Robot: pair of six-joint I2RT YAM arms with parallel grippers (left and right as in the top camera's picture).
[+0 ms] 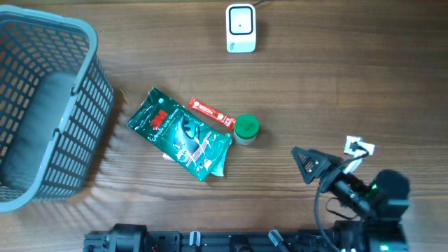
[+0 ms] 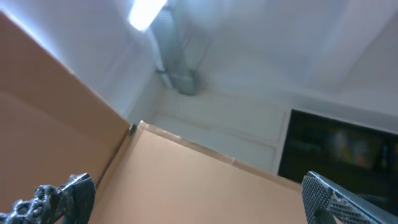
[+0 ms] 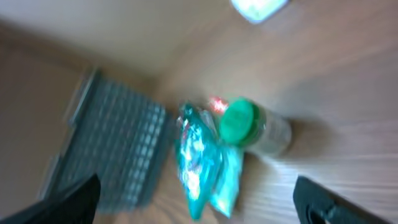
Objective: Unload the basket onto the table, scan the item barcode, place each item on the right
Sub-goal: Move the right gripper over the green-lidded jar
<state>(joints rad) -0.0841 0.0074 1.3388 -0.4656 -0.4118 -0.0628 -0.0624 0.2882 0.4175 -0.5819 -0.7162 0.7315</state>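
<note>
Three candidates for scanning, clustered midway across the wooden table [image 1: 364, 77]. At the far left, a grey basket [image 1: 89, 42], probably no part of this step.

Next in size, the right gripper [image 1: 302, 166]: fully spread, nothing between the fingers, low at the near right and aimed left at the cluster. Then the left gripper [image 2: 196, 202]: also fully spread and empty, tilted up at wall and ceiling, not seen from overhead, so judged the farther of the two.

Then the green pouch [image 1: 180, 133], long axis slanting from upper left to lower right, leftmost of the three. Then the white scanner [image 1: 241, 28], at the far edge, well apart, almost straight beyond the cluster. Then the green-capped bottle [image 1: 246, 129], seemingly upright with its cap round from above, just beside the pouch's right corner and nearest to the right gripper. Smallest, a red sachet [image 1: 210, 114], slanted along the pouch's upper edge.

Likely first reach: leftward and slightly away, from right gripper to bottle.
</note>
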